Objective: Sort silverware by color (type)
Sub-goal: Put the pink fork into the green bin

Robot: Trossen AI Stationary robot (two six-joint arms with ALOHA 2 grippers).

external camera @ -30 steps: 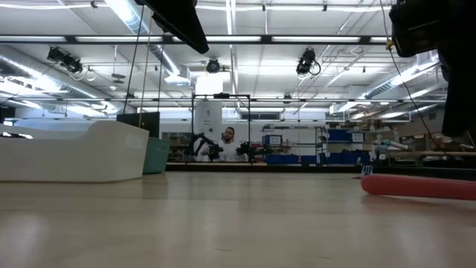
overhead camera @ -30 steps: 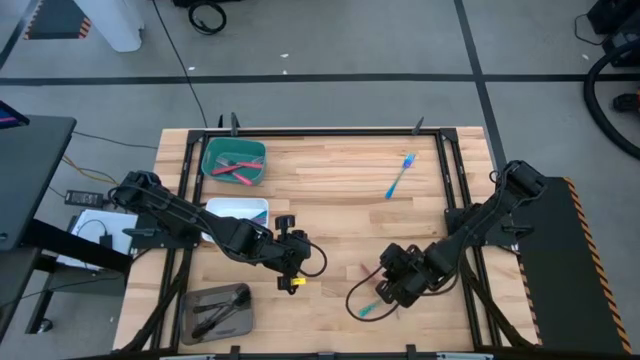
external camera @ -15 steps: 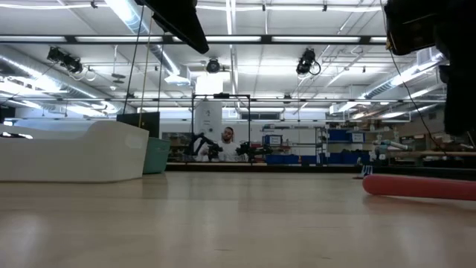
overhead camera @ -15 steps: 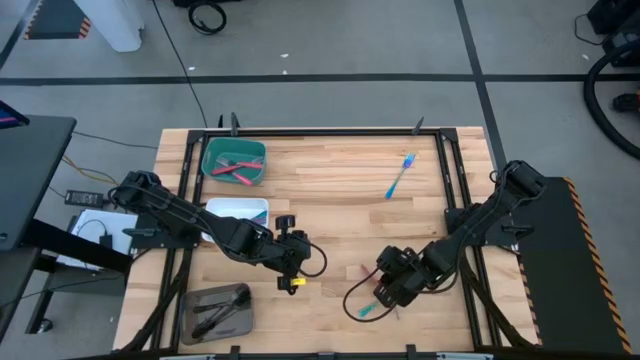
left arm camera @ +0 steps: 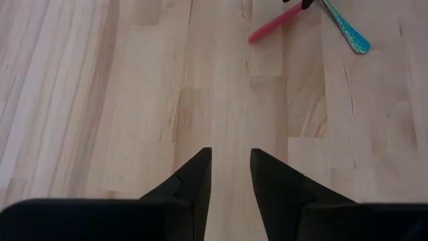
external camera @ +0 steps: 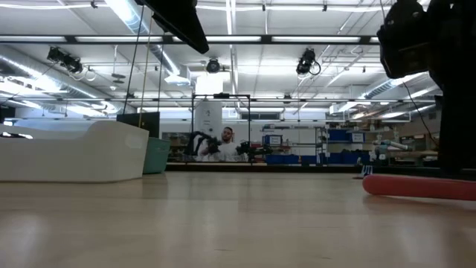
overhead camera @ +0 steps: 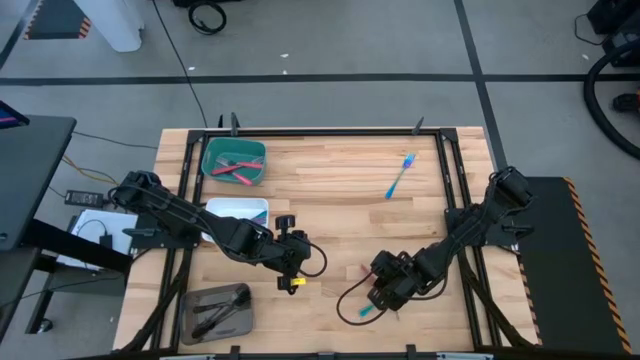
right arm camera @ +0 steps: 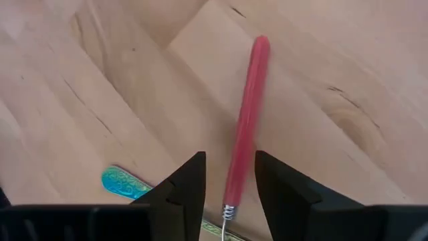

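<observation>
right gripper (overhead camera: 382,292) crept left over red utensil (right arm camera: 246,127).

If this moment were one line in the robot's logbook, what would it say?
right gripper: open, straddling red-handled utensil on table | left gripper: open, empty, waiting mid-table | teal tray: holds red-handled pieces

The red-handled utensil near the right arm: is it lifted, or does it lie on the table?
It lies flat on the table. The red-handled utensil rests between the open fingers of the right gripper, not gripped.
</observation>
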